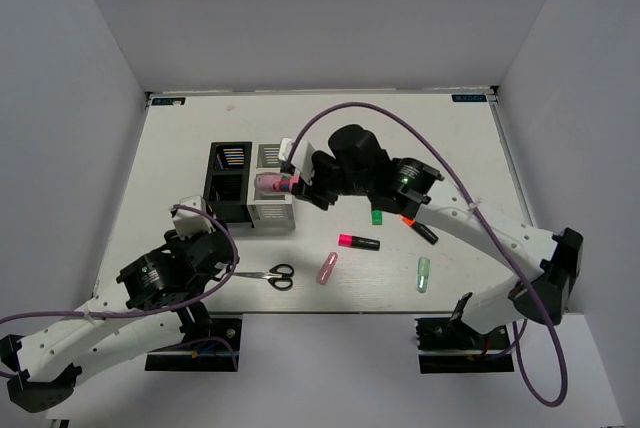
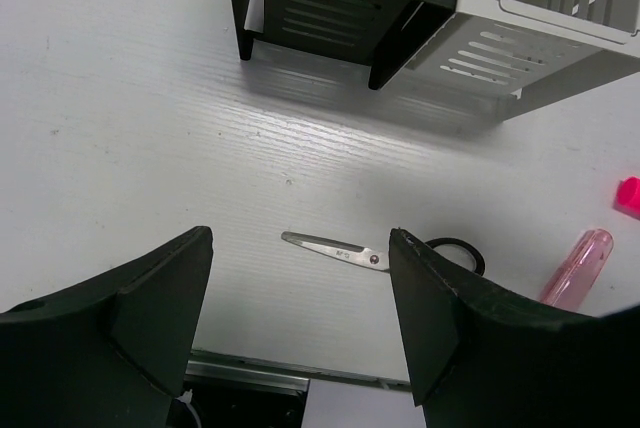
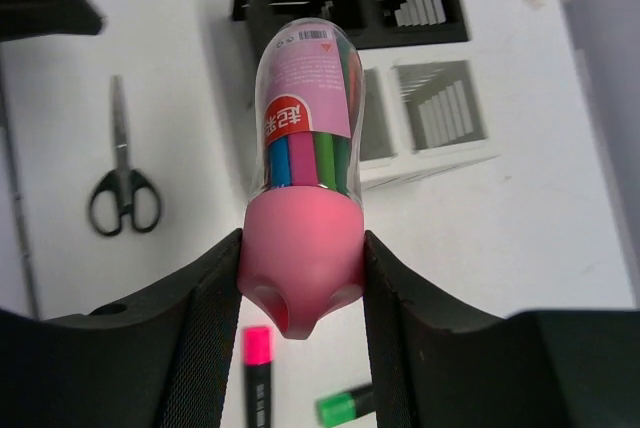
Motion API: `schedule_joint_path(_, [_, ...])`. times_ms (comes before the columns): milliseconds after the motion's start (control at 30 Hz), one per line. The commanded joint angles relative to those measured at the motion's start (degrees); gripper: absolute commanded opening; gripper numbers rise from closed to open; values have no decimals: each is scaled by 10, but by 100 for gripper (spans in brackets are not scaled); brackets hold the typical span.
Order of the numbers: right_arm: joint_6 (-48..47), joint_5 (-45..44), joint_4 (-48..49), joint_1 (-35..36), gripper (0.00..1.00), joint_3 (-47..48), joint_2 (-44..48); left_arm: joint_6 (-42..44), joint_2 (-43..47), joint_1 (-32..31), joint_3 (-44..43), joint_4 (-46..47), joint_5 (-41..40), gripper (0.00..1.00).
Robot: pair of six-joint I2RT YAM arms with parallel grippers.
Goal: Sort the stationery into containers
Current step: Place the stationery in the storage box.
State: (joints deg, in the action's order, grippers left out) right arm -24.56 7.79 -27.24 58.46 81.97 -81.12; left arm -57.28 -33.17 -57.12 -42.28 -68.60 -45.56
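Fat pink marker, pinched in the right gripper's jaws, hangs over the white organizer. The black organizer touches its left side. Visible compartments show only slotted walls. The left gripper is spread, near-left of it.

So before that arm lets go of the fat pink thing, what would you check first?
1. Grip: the right gripper is shut on the fat pink marker at its cap end. Ok.
2. Aim: the marker hangs over the white organizer, but whether it lines up with one compartment, cannot tell.
3. Tilt: from above it looks sideways rather than pointing down. Not ok.
4. Room: the white compartments look empty in the right wrist view, one partly hidden. Ok.
5. Other arm: the left gripper is open above the scissors, apart from both organizers. Ok.
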Motion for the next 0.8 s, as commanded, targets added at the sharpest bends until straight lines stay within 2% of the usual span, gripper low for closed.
schedule_joint_path(0, [-59, -45, 39, -11, 0, 56, -50, -2, -1, -2, -22, 2, -8, 82])
schedule_joint_path(233, [-116, -75, 52, -34, 0, 179, -186, 1, 2, -3, -36, -8, -5, 82])
schedule_joint_path(333, [-132, -100, 54, -46, 0, 211, -217, 0, 7, -2, -35, -19, -9, 82])
schedule_joint_path(533, [-155, -116, 30, -64, 0, 259, -250, -1, 24, -3, -24, -26, -15, 82])
schedule_joint_path(767, [-186, -66, -16, -82, 0, 272, -260, 5, 26, -2, -12, -15, -16, 82])
